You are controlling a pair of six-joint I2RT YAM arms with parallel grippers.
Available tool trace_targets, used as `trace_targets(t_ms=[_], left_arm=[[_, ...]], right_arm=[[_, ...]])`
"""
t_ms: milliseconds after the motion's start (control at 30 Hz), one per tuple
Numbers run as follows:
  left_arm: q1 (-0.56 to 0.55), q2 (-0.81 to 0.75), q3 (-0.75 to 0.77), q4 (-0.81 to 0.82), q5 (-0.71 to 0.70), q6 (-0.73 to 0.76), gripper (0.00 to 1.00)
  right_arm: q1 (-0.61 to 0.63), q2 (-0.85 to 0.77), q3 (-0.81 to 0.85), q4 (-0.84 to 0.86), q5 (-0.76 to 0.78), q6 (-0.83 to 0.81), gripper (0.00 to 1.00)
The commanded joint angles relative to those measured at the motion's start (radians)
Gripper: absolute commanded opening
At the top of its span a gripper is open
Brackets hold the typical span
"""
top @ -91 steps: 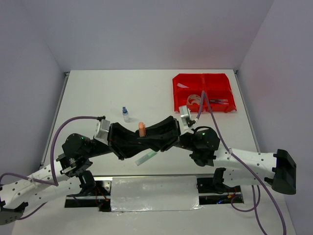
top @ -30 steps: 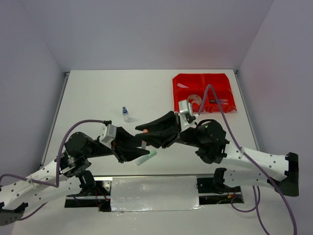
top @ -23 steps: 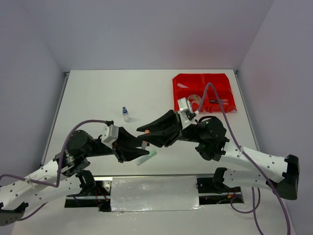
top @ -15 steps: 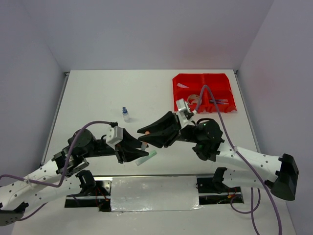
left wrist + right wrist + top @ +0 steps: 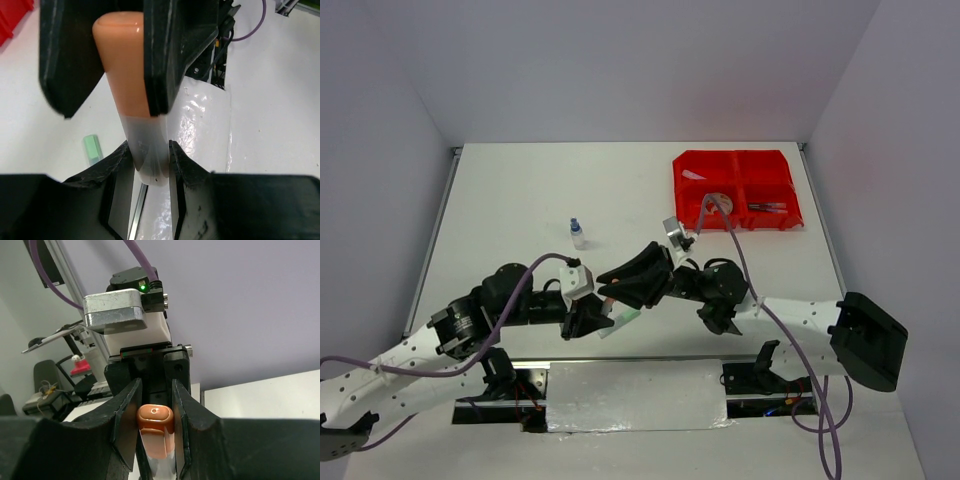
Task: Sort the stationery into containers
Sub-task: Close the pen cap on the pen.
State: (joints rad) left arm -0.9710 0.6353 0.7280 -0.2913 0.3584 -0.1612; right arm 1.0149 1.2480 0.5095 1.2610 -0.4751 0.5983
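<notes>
An orange-capped highlighter (image 5: 607, 297) with a clear body hangs above the near table, held at both ends. My left gripper (image 5: 150, 150) is shut on its clear lower end (image 5: 147, 160). My right gripper (image 5: 155, 385) is shut on its orange cap (image 5: 155, 422); its black fingers (image 5: 172, 50) flank the cap in the left wrist view. A pastel green highlighter (image 5: 625, 318) lies on the table just under the two grippers. A small blue-capped clear bottle (image 5: 577, 233) stands left of centre. The red containers (image 5: 735, 165) sit at the far right, with a tape roll (image 5: 717, 203) and dark pens (image 5: 767, 207) inside.
A shiny foil-covered plate (image 5: 635, 395) lies at the near edge between the arm bases. Purple cables (image 5: 720, 215) loop over both arms. A metal rail (image 5: 438, 225) runs along the table's left side.
Both grippers, still joined on the orange highlighter, have sunk lower. The left arm has come down but is still well above the table.
</notes>
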Motion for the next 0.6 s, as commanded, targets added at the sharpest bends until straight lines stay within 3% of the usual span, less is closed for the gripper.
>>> trace_targets(t_ms=[0,333,467,567], left_arm=[[-0.012,-0.111,0.197,0.619,0.007,0.104,0.0],[-0.012,-0.069,0.231,0.595,-0.029,0.118,0.0],[-0.012,-0.025,0.205,0.554,0.005,0.112,0.0],[-0.012,-0.003,0.137,0.56,0.007,0.086,0.0]], right_arm=[[0.007,0.064,-0.083,-0.442,-0.079,-0.061,0.0],[0.03,0.153,-0.138,-0.253,-0.109,-0.015,0.0],[0.031,0.012,-0.066,-0.44,-0.037,-0.067,0.0],[0.031,-0.115,0.007,-0.679,0.093,-0.11,0.0]])
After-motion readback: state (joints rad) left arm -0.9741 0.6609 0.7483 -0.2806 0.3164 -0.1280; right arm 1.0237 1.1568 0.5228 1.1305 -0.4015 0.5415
